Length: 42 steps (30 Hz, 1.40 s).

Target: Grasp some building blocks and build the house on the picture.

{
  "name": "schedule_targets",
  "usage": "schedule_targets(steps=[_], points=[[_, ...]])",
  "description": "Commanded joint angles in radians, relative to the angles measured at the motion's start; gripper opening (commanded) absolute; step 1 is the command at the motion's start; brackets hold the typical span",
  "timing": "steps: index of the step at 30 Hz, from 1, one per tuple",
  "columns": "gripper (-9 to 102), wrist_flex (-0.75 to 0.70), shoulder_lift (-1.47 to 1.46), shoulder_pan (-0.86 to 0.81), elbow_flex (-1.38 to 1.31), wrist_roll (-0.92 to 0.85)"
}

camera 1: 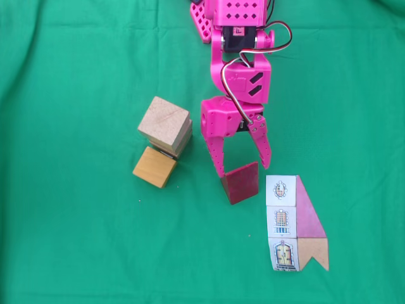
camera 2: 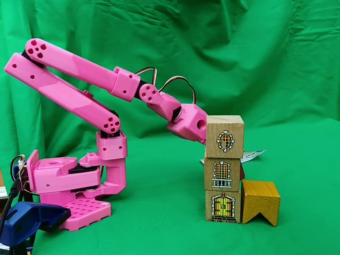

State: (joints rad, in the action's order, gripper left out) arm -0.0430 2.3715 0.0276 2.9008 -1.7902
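Between open end effector point(camera 1: 240, 171) fingers stands the red wedge point(camera 1: 241, 182).

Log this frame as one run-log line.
claw: open, straddling dark red wedge | three-cube tower: stacked | notched orange block: beside tower base | picture card: flat on cloth
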Motion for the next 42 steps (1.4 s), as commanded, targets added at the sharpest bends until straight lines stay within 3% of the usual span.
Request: schedule_targets(steps=[1,22,29,42], points=[[34,0.018,-0.005,-0.012,-0.040,-0.028],[35,0.020,-0.003,-0.063,-0.052,-0.034],[46,0.020,-0.003,-0.074,-0.052,-0.032],[46,0.020,-0.127,-0.074,-0.153,-0.031]])
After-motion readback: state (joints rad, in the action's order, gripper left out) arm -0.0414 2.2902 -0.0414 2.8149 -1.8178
